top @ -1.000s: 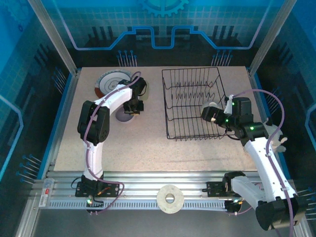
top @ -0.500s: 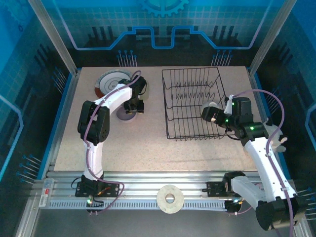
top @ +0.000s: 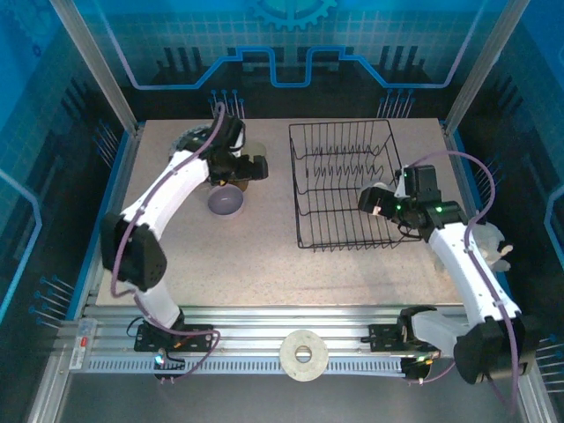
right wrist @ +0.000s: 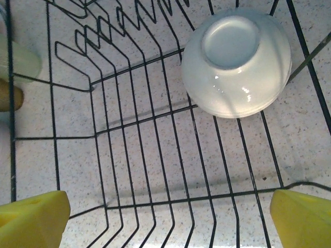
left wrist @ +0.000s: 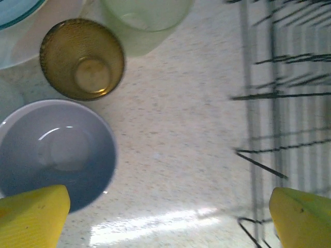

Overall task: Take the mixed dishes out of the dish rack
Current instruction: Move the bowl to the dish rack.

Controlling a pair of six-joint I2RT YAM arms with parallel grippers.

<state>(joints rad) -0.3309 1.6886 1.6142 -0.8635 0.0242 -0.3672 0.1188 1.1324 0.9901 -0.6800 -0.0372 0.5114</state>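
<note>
i'm looking down on the speckled table point(top: 264, 256), with the black wire dish rack point(top: 345, 176) on its right half, far side. on the top camera the rack looks nearly bare, its rows of tines standing free.

my left arm reaches over the far left part of the table. the left gripper point(left wrist: 165, 222) hangs above the tabletop with its yellow fingers spread wide and nothing between them; the rack's wires run along the right of its wrist view.

my right arm leans in from the right, and the right gripper point(right wrist: 165, 219) hovers over the rack's near right corner, fingers also spread wide and holding nothing.

a plate point(left wrist: 15, 8) with a blue-green rim line is cut off at the top left corner of the left wrist view, so i can't tell its full pattern.

the lilac bowl point(top: 225, 201) stands upright on the table, left of the rack and well apart from it.

the white bowl point(right wrist: 238, 62) lies base up inside the rack, resting on the bottom wires.

the pale green cup point(left wrist: 147, 15) stands on the table just beyond the amber cup point(left wrist: 83, 59), which is upright and just beside the lilac bowl; i can't tell if they touch.
</note>
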